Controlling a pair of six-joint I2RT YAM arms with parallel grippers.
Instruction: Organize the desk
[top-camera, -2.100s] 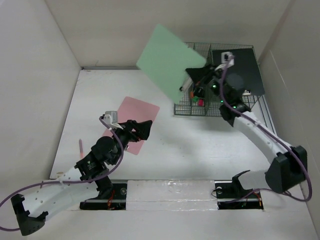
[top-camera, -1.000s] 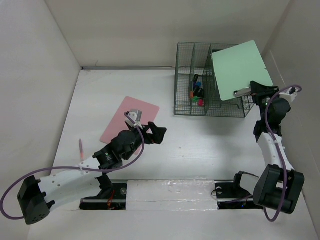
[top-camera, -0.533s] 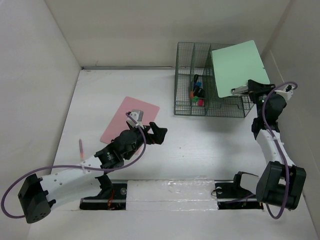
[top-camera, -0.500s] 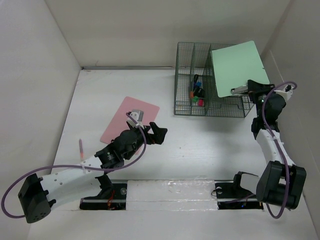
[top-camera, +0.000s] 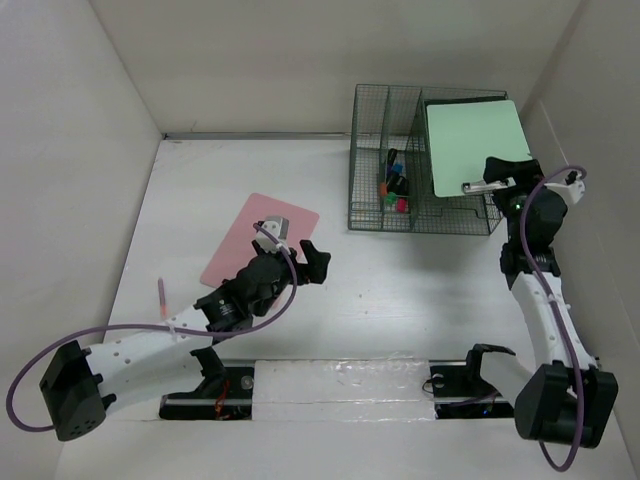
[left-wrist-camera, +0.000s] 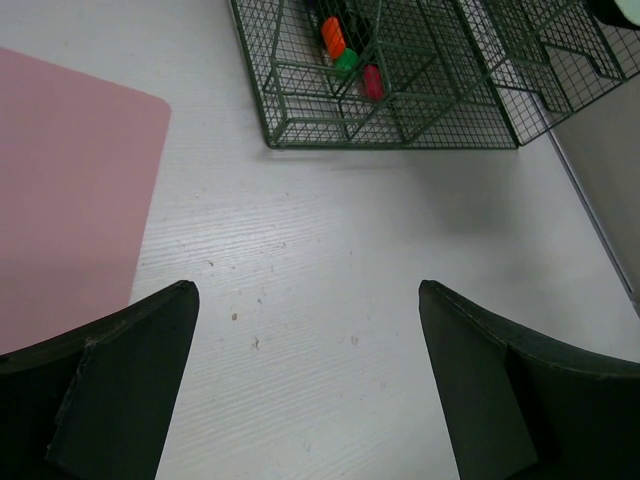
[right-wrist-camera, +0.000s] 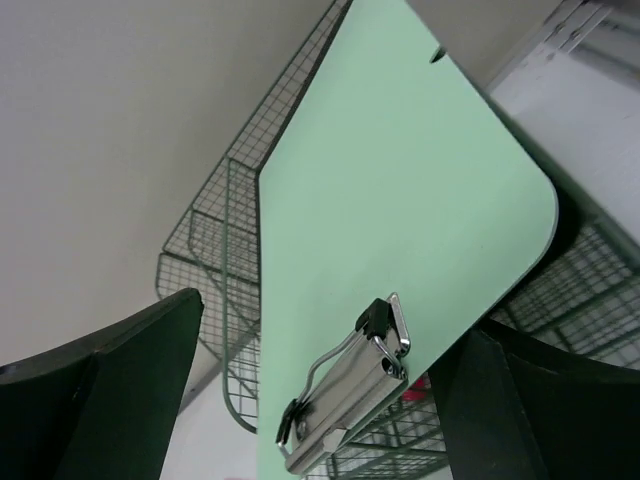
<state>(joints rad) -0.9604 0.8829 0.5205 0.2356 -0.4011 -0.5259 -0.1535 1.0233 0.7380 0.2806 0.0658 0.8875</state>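
Note:
The white desk (top-camera: 400, 290) carries a pink sheet (top-camera: 262, 238) lying flat at left of centre. My left gripper (top-camera: 312, 262) hovers just right of that sheet, open and empty. In the left wrist view it (left-wrist-camera: 308, 290) hangs over bare desk (left-wrist-camera: 330, 230), the pink sheet (left-wrist-camera: 60, 190) to its left. A mint-green clipboard (top-camera: 475, 148) stands in the right slot of the green wire rack (top-camera: 370, 215). My right gripper (top-camera: 497, 178) is at its metal clip (right-wrist-camera: 350, 385), open, fingers (right-wrist-camera: 100, 390) wide on either side of it.
Coloured markers (top-camera: 393, 190) lie in the rack's middle compartment and show again as markers (left-wrist-camera: 345, 50) in the left wrist view. A pink pen (top-camera: 160, 297) lies near the left wall. White walls close in on the left, back and right, with the rack against the right one.
My right gripper has opened and let go of the green clipboard, which has dropped lower into the rack's right slot. The left arm has moved lower and a little to the right.

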